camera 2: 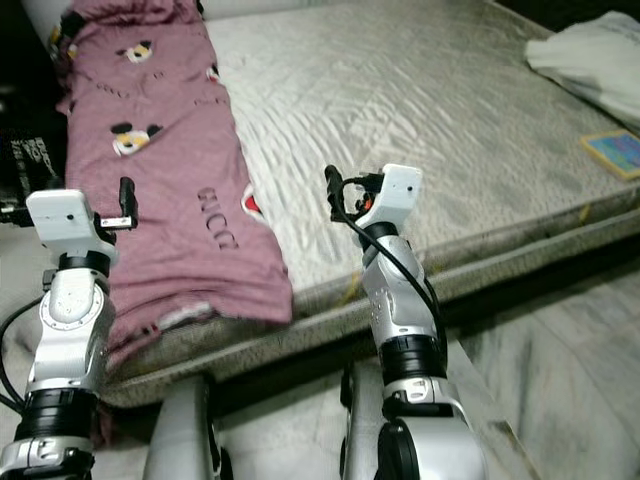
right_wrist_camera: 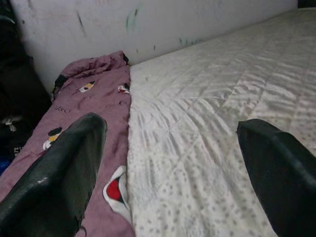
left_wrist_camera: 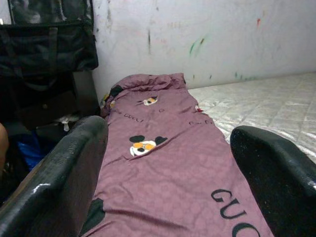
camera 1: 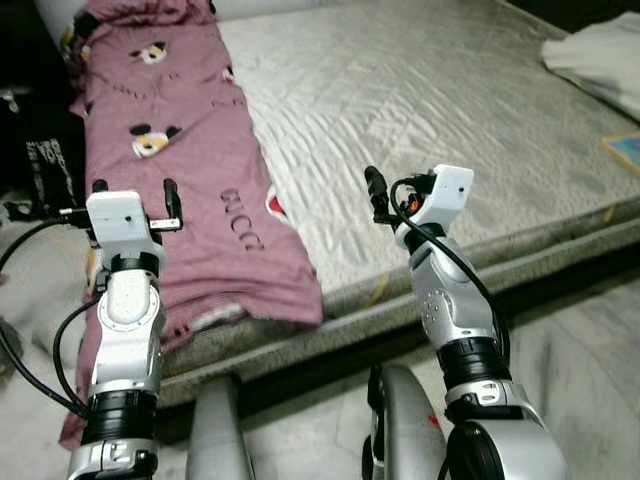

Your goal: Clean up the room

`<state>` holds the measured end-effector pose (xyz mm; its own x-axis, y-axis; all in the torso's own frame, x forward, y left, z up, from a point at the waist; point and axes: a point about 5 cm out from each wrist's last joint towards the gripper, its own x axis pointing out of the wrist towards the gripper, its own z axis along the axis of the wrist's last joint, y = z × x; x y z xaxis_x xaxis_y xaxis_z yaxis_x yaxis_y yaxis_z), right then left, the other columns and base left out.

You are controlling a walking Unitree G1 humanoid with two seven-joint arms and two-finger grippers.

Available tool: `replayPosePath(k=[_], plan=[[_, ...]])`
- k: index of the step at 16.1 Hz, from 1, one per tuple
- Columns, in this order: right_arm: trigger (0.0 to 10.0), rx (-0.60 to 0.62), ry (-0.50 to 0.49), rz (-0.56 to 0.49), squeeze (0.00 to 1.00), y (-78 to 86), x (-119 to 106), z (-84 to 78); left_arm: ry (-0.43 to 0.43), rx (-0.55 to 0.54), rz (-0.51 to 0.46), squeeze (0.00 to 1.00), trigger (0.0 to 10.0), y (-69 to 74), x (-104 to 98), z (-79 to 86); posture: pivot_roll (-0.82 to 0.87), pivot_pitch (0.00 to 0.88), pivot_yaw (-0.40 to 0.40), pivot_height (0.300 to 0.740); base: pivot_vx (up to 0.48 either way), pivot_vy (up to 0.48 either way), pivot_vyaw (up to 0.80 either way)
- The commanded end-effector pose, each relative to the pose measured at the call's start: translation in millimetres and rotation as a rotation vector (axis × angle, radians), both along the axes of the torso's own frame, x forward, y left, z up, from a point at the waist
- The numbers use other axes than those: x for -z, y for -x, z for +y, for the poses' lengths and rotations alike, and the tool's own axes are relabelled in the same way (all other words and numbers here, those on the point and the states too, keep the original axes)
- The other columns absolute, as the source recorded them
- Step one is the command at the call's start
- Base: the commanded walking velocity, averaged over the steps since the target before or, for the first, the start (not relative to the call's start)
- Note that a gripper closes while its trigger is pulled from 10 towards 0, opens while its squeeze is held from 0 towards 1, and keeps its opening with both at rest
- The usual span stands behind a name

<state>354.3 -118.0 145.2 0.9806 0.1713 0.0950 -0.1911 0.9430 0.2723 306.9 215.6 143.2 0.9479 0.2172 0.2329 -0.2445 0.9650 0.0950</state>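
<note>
A mauve blanket (camera 1: 180, 150) printed with cartoon mice and black lettering lies lengthwise along the left side of a bare quilted mattress (camera 1: 450, 100). Its near end hangs a little over the mattress edge. My left gripper (camera 1: 135, 190) is held up over the blanket's near end, open, with nothing between its black fingers (left_wrist_camera: 64, 173). My right gripper (camera 1: 385, 190) hovers over the bare mattress just right of the blanket, also open and empty; the right wrist view shows the blanket's edge (right_wrist_camera: 94, 108) beside one finger.
A white bundle of cloth (camera 1: 600, 55) lies at the mattress's far right corner, with a flat blue item (camera 1: 625, 150) near the right edge. A black bag (left_wrist_camera: 44, 44) stands against the marked wall (left_wrist_camera: 222, 34) left of the bed. Grey floor (camera 1: 580, 340) lies in front.
</note>
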Motion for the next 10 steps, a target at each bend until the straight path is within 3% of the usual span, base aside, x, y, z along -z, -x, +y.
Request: replayPosePath(k=[1,7,10], plan=[[10.0,0.003,0.004,-0.024,0.00,-2.7,-6.5,-0.3,0.006,0.001,-0.018,0.00,10.0,-2.5,-7.9,-1.1,-0.05,0.000,0.022,0.672,0.000,0.000,0.00],[10.0,0.024,0.032,-0.034,0.00,-2.4,-6.0,-7.2,-0.012,0.037,0.026,0.00,10.0,-4.5,-2.2,-8.3,-0.07,0.000,0.019,0.740,0.000,0.000,0.00],[10.0,0.012,0.074,-0.018,0.00,2.4,2.9,-14.4,-0.028,0.043,0.049,0.00,10.0,-4.7,1.4,-10.4,-0.07,0.000,0.018,0.740,0.000,0.000,0.00]])
